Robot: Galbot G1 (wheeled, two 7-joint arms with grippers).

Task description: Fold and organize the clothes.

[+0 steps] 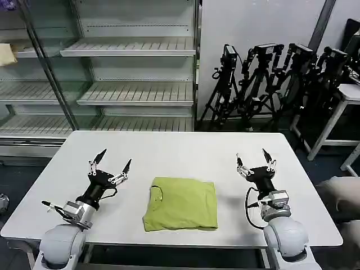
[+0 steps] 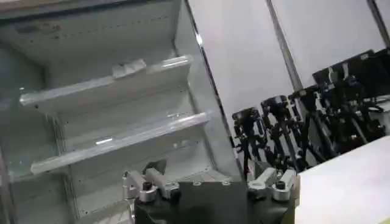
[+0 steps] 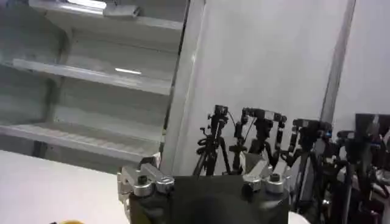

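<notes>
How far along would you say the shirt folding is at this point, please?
The folding looks done: the T-shirt lies as a compact rectangle near the front edge of the white table, collar showing at its left. Nothing is in hand; the left gripper and right gripper hover open on either side, clear of it. What may remain is tidying or placing it.

The folded T-shirt (image 1: pixel 181 204) lies on the table (image 1: pixel 185 152), near its front edge. The left gripper (image 1: pixel 110 162) stands to its left, the right gripper (image 1: pixel 254 162) to its right. Shelving (image 1: pixel 132 93) stands beyond the table's far-left side, tripods (image 1: pixel 264 84) far right.
</notes>
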